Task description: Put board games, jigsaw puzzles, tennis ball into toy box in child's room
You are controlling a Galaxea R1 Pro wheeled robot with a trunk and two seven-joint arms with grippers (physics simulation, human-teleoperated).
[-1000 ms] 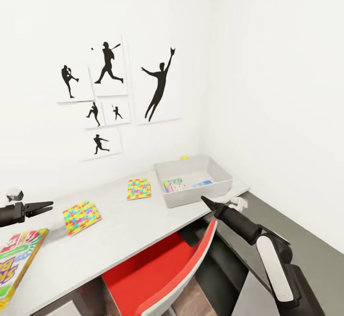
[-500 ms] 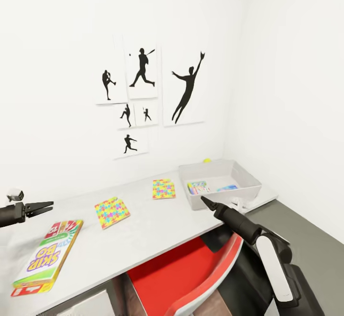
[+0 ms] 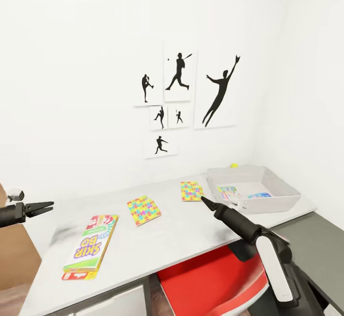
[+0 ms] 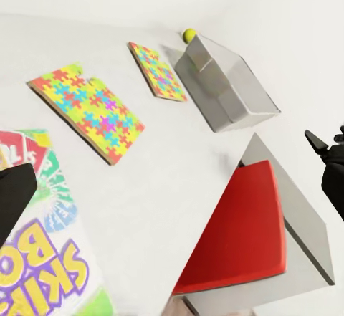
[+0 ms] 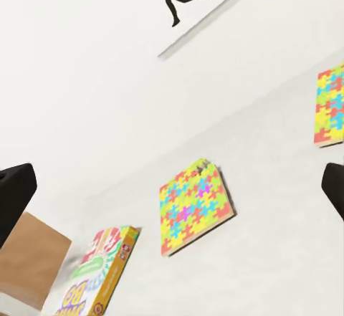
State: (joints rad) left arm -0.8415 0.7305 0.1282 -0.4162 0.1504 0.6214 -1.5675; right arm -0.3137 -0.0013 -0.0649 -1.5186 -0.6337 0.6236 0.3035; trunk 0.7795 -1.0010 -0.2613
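On the table [image 3: 181,230] lie the SKIP BO board game [image 3: 91,247], a jigsaw puzzle [image 3: 144,209] and a second jigsaw puzzle [image 3: 191,191]. At the right end stands the grey toy box [image 3: 267,205], holding two small board games [image 3: 229,193] [image 3: 259,195]. The tennis ball [image 3: 234,165] rests behind the box. My left gripper [image 3: 44,206] hovers open off the table's left end. Above the table front, between the puzzles and the box, my right gripper [image 3: 206,202] is open, its fingers [image 5: 14,194] spread wide in the right wrist view. Neither gripper holds anything.
A red chair [image 3: 210,282] is tucked under the table in front of me. White walls with black baseball silhouettes [image 3: 179,70] close the back and right. A brown surface [image 3: 14,254] shows low at the left. A dark grey piece of furniture stands right of the table.
The whole view has swung left, so the table, box and pictures slid right in the picture and the SKIP BO box came fully into sight. Both arms kept their pose.
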